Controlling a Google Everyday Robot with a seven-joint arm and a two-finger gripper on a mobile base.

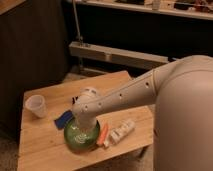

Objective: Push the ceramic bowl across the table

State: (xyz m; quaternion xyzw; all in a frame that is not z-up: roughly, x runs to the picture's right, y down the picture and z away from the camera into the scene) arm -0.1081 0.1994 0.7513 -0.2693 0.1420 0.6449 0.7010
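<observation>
near the front edge of the table (47, 147), about midway along it, sits the green bowl (82, 137). the gripper (80, 122) hangs down onto it at the end of the white arm (125, 95), which reaches in from 3 o'clock. the gripper meets the bowl on its 12 o'clock side, over or just inside the far rim; i cannot tell which, nor whether it is open or closed, because the wrist hides it. the bowl is round, so there is no long axis to mind. what counts is that it lies at 6 o'clock from the gripper, with the front edge close behind it, so a push that way would likely send it off. at the bowl's 3 o'clock an orange stick (102, 135) lies against it, with a white packet (122, 131) just beside. a blue object (64, 119) is near at 11 o'clock, and a plastic cup (36, 106) stands farther out at 10 o'clock. bare planks lie at 8 to 9 o'clock, so a sideways sweep there looks safest.
</observation>
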